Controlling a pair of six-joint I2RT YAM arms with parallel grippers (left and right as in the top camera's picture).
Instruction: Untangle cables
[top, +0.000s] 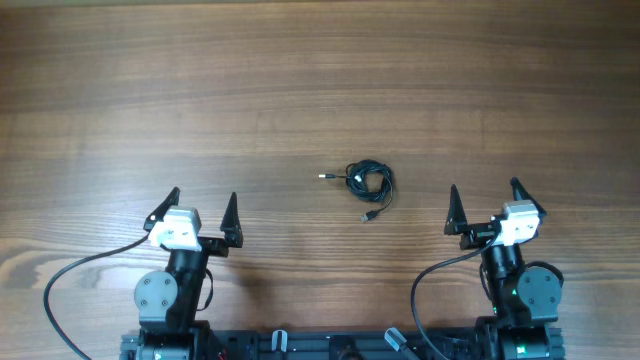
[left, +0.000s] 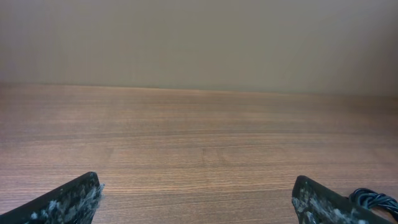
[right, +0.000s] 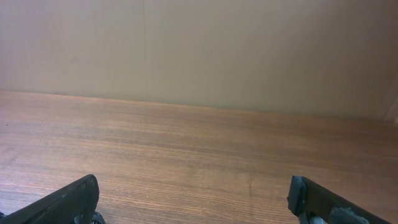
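The cables (top: 370, 180) lie in a small tangled bundle on the tabletop (top: 300, 80), right of centre, nearer my right end effector (top: 484, 187) than my left end effector (top: 203, 195). Both stand spread wide apart, holding nothing.

Cables (top: 369, 180) on the tabletop (top: 300, 80): at 3 o'clock from the left claw (top: 203, 195), at 9 o'clock from the right claw (top: 483, 186), between both, touching neither.
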